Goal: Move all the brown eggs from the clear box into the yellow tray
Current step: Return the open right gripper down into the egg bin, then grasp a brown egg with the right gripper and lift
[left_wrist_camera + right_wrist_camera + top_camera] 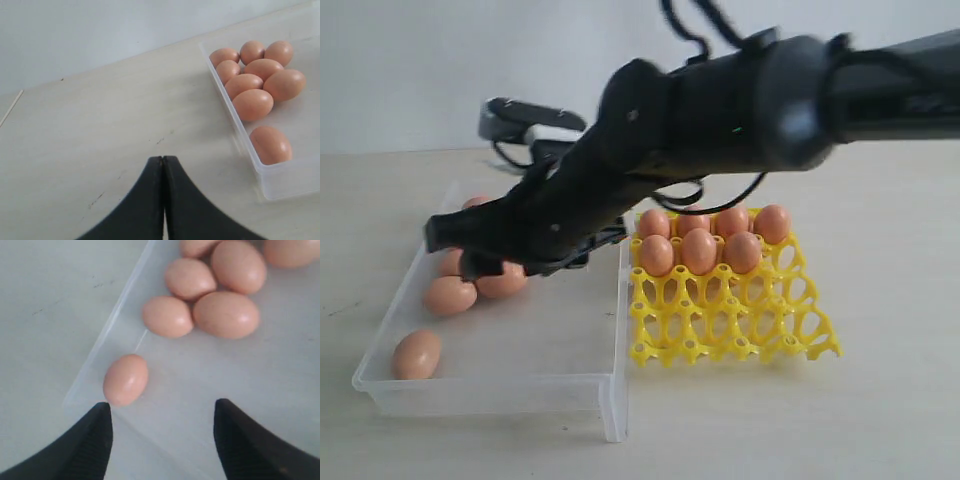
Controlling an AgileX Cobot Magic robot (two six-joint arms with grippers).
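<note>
The clear box (490, 392) lies on the left with several brown eggs (450, 295) in it; one egg (417, 354) lies alone near its front corner. The yellow tray (740, 335) sits to its right with several eggs (699, 250) in its back cups. My right gripper (455, 250) reaches across over the box. In the right wrist view it (162, 404) stands open and empty above the box floor, with the lone egg (126, 379) just beyond one fingertip. My left gripper (163, 158) is shut and empty over bare table beside the box wall (280, 177).
The right arm (740, 100) spans the scene above the tray and hides the box's back part. Part of its wrist shows behind the box. A cluster of eggs (226, 315) lies farther along the box floor. Pale tabletop surrounds both containers.
</note>
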